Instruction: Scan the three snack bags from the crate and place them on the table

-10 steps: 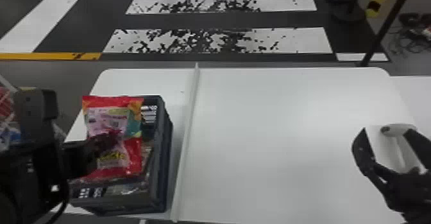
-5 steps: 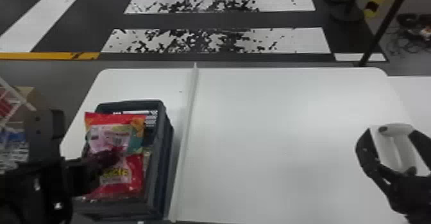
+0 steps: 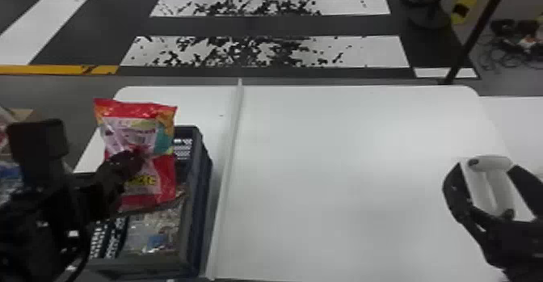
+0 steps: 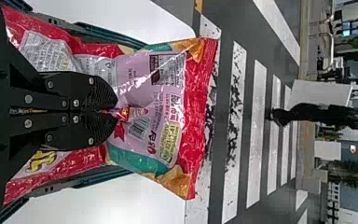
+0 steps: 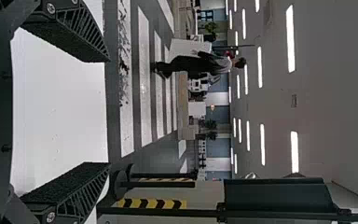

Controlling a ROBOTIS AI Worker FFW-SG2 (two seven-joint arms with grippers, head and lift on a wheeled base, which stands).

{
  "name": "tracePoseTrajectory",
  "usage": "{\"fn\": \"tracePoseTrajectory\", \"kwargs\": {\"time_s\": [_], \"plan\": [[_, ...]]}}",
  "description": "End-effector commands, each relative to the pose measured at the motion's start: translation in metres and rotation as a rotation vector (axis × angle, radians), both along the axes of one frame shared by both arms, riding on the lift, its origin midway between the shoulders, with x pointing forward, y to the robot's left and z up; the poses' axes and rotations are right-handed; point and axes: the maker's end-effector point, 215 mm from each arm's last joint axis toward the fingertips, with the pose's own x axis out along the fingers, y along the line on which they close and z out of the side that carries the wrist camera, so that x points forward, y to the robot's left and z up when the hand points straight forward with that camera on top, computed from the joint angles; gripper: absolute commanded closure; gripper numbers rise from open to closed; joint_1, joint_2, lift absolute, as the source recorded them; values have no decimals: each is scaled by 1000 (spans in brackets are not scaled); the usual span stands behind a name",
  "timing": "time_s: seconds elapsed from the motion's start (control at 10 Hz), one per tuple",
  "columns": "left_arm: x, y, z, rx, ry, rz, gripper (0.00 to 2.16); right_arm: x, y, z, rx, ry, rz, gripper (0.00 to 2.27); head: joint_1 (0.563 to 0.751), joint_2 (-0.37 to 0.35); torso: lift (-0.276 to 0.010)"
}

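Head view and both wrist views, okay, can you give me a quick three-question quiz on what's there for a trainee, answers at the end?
1. Multiple choice: What does the left black two-fingered tool grip? (a) a cup; (b) a red-and-pink plastic snack bag; (c) a pen.
2. True or false: The fingers of the right black two-fingered tool stand apart.
3. Fill in: The dark rectangular plastic crate sits toward the robot's ____ side of the white flat table.

Key: 1 b; 2 true; 3 left.

Crate [image 3: 198, 204] partly behind snack bag [image 3: 137, 129]
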Motion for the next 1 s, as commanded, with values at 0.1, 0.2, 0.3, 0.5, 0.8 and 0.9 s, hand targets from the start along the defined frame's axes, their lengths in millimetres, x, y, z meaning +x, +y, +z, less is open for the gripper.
{"fn": "tracePoseTrajectory", "kwargs": {"time_s": [0.1,0.2,0.3,0.5,0.8,0.9], "plan": [[8,4,1,29,-30,4,1912,0,-4,-1,3,2,-7,97,695,55,-62],[16,7,7,44,-68,2,1912,1,-4,-2,3,3,-6,97,695,54,-62],[22,6,16,55,-115,-9,1912,2,-4,-2,3,7,-6,97,695,57,-62],[31,2,26,56,-168,-30,1912,2,-6,-5,11,11,-11,97,695,57,-62],[42,-3,29,77,-250,-62,1912,1,-11,-6,20,13,-22,97,695,42,-62],[45,-3,33,90,-293,-75,1912,0,-12,-6,21,16,-24,97,695,37,-62]]}}
